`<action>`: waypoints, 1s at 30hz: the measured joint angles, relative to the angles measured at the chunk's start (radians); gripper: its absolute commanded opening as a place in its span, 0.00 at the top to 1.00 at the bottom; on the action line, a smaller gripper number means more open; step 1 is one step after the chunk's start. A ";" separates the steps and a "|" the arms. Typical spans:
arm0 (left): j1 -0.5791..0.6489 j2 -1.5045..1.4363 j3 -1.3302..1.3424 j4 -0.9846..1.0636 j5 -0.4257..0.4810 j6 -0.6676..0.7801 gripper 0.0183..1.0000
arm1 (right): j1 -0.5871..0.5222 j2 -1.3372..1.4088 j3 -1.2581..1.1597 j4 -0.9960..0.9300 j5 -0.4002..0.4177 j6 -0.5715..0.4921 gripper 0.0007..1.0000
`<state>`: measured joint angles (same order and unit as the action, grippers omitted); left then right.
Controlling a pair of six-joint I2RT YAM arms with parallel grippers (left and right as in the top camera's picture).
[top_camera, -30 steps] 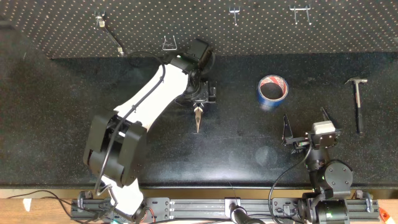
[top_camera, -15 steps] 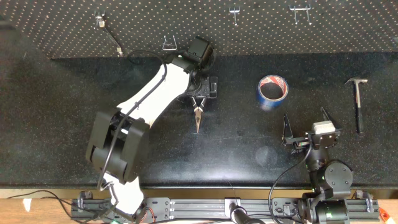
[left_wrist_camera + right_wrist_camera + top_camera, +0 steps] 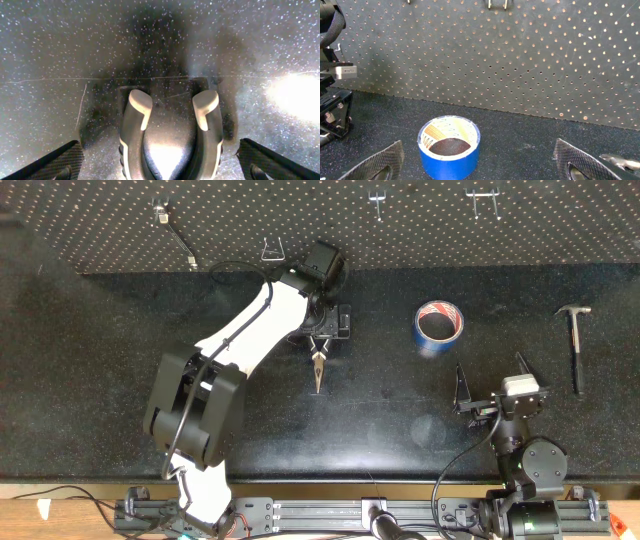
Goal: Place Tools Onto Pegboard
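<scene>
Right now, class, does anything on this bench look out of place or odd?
Nothing is spilled or broken. The pliers, tape and hammer lie on the table; none hangs on the pegboard yet.

We've got a black speckled worktop [image 3: 90, 380], backed along its far edge by a dark perforated pegboard [image 3: 560, 235] wall. Light wood strip [image 3: 20, 492] at the near edge. Overhead light leaves a bright glare patch [image 3: 295, 95] on the surface, and a thin scratch [image 3: 50, 80] runs across it.
</scene>
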<state>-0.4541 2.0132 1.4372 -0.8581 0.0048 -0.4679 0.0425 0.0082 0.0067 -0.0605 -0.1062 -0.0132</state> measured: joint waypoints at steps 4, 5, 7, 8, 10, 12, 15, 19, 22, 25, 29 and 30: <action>0.000 0.011 0.002 0.000 0.000 0.000 0.00 | 0.000 0.000 0.000 0.000 0.000 0.000 0.02; 0.000 0.012 0.003 0.000 0.000 0.000 0.00 | 0.000 0.000 0.000 0.000 0.000 0.000 0.02; 0.000 0.013 0.005 0.000 0.000 0.000 0.02 | 0.000 0.000 0.000 0.000 0.000 0.000 0.02; 0.000 0.013 0.005 0.000 0.000 0.000 0.16 | 0.000 0.000 0.000 0.000 0.000 0.000 0.02; 0.000 0.013 0.005 0.000 0.000 -0.004 0.50 | 0.000 0.000 0.000 0.000 0.000 0.000 0.02; 0.000 0.014 0.006 0.001 0.003 0.002 0.71 | 0.000 0.000 0.000 0.000 0.000 0.000 0.02; 0.000 0.014 0.011 0.002 0.004 0.003 0.83 | 0.000 0.000 0.000 0.000 0.000 0.000 0.02; -0.001 0.014 0.011 0.002 0.003 0.003 0.99 | 0.000 0.000 0.000 0.000 0.000 0.000 0.02; -0.011 0.014 0.011 0.002 -0.010 0.003 0.99 | 0.000 0.000 0.000 0.000 0.000 0.000 0.02; -0.034 0.010 0.014 -0.039 -0.023 0.003 0.99 | 0.000 0.000 0.000 0.000 0.000 0.000 0.02; -0.051 -0.110 0.003 -0.119 -0.065 0.003 0.99 | 0.000 0.000 0.000 0.000 0.000 0.000 0.02; -0.051 -0.179 -0.043 -0.081 -0.072 0.002 0.99 | 0.000 0.000 0.000 0.000 0.000 0.000 0.02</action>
<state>-0.5049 1.8343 1.3941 -0.9390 -0.0673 -0.4656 0.0425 0.0078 0.0067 -0.0605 -0.1059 -0.0132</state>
